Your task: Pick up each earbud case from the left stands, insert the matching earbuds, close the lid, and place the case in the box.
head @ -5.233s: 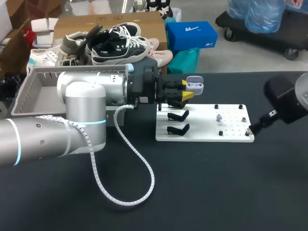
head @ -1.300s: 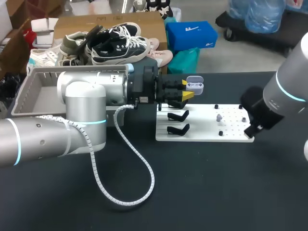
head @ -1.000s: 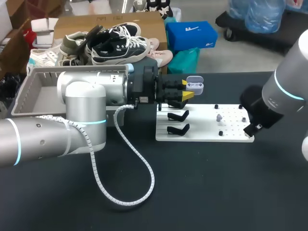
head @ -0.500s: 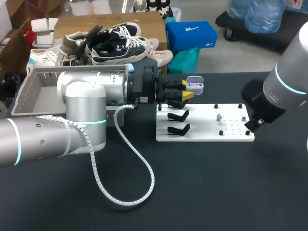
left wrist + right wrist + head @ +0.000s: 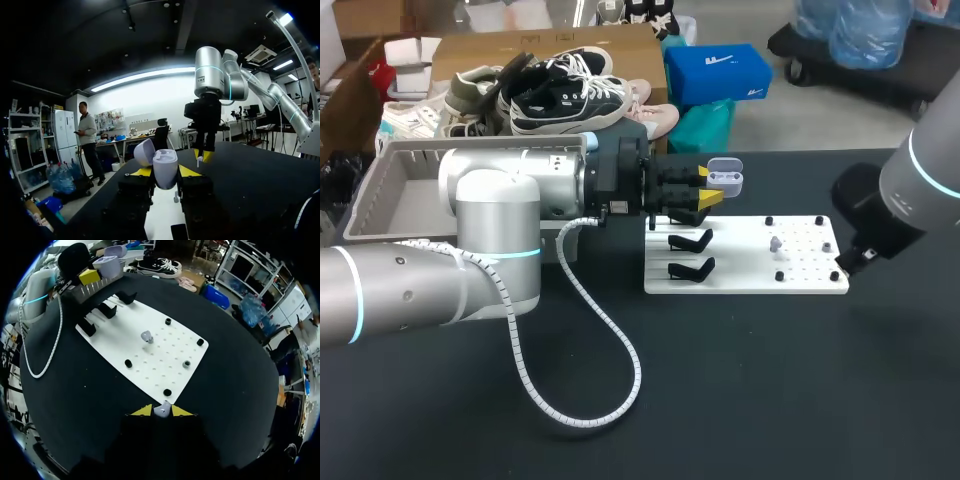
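- Earbud case (image 5: 725, 180), lilac-white with its lid (image 5: 144, 151) swung open, is clamped between the yellow-tipped fingers of the left claw (image 5: 705, 195) and held above the far left corner of the white board (image 5: 740, 278).
- Seen from the left wrist, the case stands upright between the two fingers, gripped from both sides.
- Right claw (image 5: 161, 411) hangs at the board's near right corner, its tips closed on a small pale earbud (image 5: 161, 408), well apart from the case.
- A second earbud (image 5: 146, 336) stands on a peg near the middle of the board.
- Three black stands (image 5: 690, 254) sit bare along the board's left edge, below the held case.
- The grey box (image 5: 380, 190) rests at the worktop's (image 5: 740, 400) far left corner, behind the left arm.
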Available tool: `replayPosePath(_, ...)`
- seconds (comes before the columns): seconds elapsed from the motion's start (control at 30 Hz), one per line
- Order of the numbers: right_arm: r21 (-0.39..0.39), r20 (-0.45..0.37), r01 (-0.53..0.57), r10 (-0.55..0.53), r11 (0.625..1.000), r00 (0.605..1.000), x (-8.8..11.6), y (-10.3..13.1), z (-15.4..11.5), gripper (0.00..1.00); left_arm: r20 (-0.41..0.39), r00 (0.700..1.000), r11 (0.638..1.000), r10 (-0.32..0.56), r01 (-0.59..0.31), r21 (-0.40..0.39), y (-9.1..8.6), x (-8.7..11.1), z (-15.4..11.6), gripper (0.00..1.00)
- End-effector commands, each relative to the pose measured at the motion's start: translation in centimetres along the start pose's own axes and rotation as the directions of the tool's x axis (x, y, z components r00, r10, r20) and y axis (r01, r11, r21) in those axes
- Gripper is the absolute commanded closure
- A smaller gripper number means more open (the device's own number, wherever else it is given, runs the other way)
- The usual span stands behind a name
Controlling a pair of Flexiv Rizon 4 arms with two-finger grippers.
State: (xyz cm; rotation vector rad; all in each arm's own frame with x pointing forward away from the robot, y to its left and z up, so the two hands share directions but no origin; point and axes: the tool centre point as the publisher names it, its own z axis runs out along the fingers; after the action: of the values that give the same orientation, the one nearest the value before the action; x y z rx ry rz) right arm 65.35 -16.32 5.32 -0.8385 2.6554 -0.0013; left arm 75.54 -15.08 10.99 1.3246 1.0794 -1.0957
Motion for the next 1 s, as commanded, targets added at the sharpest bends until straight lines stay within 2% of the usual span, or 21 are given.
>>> replayPosePath(0.03, 0.009, 0.007, -0.003, 0.003, 1.000, 1.000, 0.2, 0.2, 0.0, 1.00, 0.001, 1.000, 1.000, 0.001, -0.001, 0.000, 0.0, 0.1, 0.0, 1.00)
replayPosePath(0.17, 0.019, 0.015, -0.019, 0.018, 1.000, 1.000, -0.1, 0.4, -0.1, 1.00, 0.001, 1.000, 1.000, 0.001, -0.001, 0.000, 0.0, 0.1, 0.0, 1.00)
replayPosePath(0.27, 0.050, 0.010, -0.145, 0.145, 0.988, 0.989, -1.1, 0.7, -0.6, 1.00, 0.001, 1.000, 1.000, 0.001, -0.001, 0.000, 0.0, 0.1, 0.0, 1.00)
replayPosePath(0.4, 0.109, 0.007, -0.336, 0.337, 0.935, 0.941, -2.1, 1.0, -1.6, 1.00, 0.001, 1.000, 1.000, 0.001, -0.001, 0.000, 0.0, 0.1, 0.0, 1.00)
replayPosePath(0.43, 0.115, 0.012, -0.352, 0.353, 0.929, 0.935, -2.3, 1.2, -1.9, 1.00, 0.001, 1.000, 1.000, 0.001, -0.001, 0.000, 0.0, 0.1, 0.0, 1.00)
replayPosePath(0.57, 0.135, -0.014, -0.511, 0.518, 0.849, 0.856, -3.2, 1.6, -2.9, 1.00, 0.001, 1.000, 1.000, 0.001, -0.001, 0.000, 0.0, 0.1, 0.0, 1.00)
replayPosePath(0.6, 0.164, -0.013, -0.534, 0.544, 0.829, 0.839, -3.4, 1.7, -2.9, 1.00, 0.001, 1.000, 1.000, 0.001, -0.001, 0.000, 0.0, 0.1, 0.0, 1.00)
replayPosePath(0.73, 0.158, 0.022, -0.615, 0.620, 0.773, 0.784, -4.9, 2.4, -3.8, 1.00, 0.001, 1.000, 1.000, 0.001, -0.001, 0.000, 0.0, 0.1, 0.0, 1.00)
replayPosePath(0.8, 0.187, 0.036, -0.652, 0.658, 0.735, 0.752, -5.7, 2.6, -4.2, 1.00, 0.001, 1.000, 1.000, 0.001, -0.001, 0.000, 0.0, 0.1, 0.0, 1.00)
replayPosePath(0.97, 0.206, 0.055, -0.771, 0.779, 0.603, 0.624, -7.8, 3.1, -4.8, 1.00, 0.001, 1.000, 1.000, 0.001, -0.001, 0.000, 0.0, 0.1, 0.0, 1.00)
replayPosePath(1.0, 0.191, 0.055, -0.800, 0.808, 0.568, 0.587, -8.4, 3.2, -4.8, 1.00, 0.001, 1.000, 1.000, 0.001, -0.001, 0.000, 0.0, 0.1, 0.0, 1.00)
